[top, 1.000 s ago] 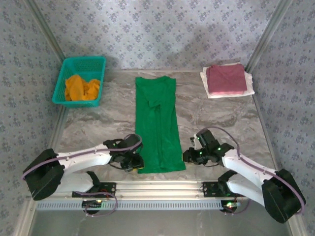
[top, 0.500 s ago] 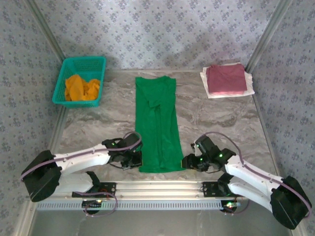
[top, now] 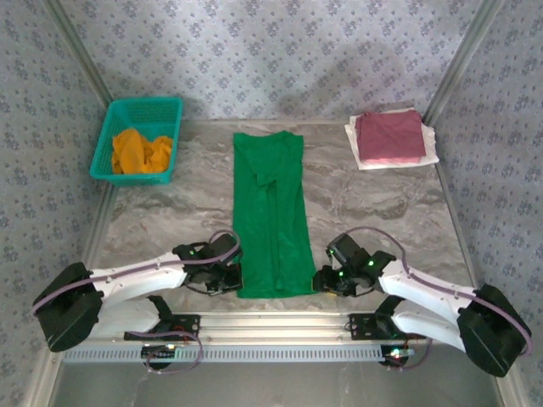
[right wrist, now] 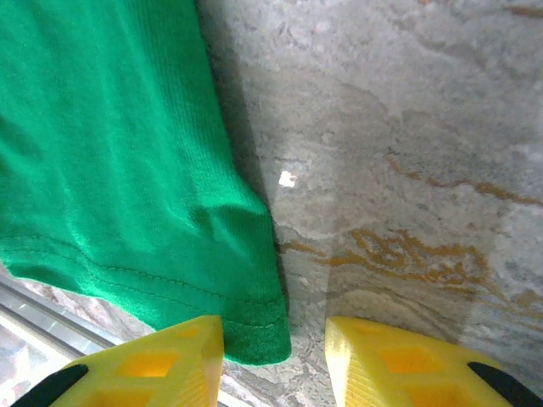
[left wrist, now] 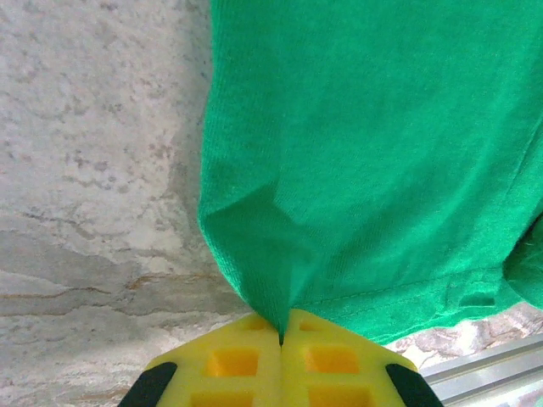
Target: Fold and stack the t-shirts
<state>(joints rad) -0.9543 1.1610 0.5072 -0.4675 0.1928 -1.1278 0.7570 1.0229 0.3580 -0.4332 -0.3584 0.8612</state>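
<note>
A bright green t-shirt [top: 270, 212], folded into a long narrow strip, lies down the middle of the table. My left gripper [top: 232, 281] is shut on its near left corner; in the left wrist view the green cloth [left wrist: 373, 153] is pinched into a peak between the yellow pads of that gripper [left wrist: 282, 329]. My right gripper [top: 321, 281] stands open at the near right corner. There the hem corner of the shirt [right wrist: 119, 170] lies between the fingers of the right gripper [right wrist: 273, 332], against the left one. A folded maroon-pink t-shirt [top: 389, 136] rests on a white one [top: 363, 159] at the back right.
A teal mesh basket [top: 141, 105] at the back left holds a crumpled orange t-shirt [top: 140, 151]. A metal rail [top: 280, 320] runs along the near table edge, just in front of both grippers. Patterned walls close in the table on three sides.
The left gripper has closed on the shirt's near left corner. The right gripper has moved nearer and left to the near right corner, with its jaws wider.
</note>
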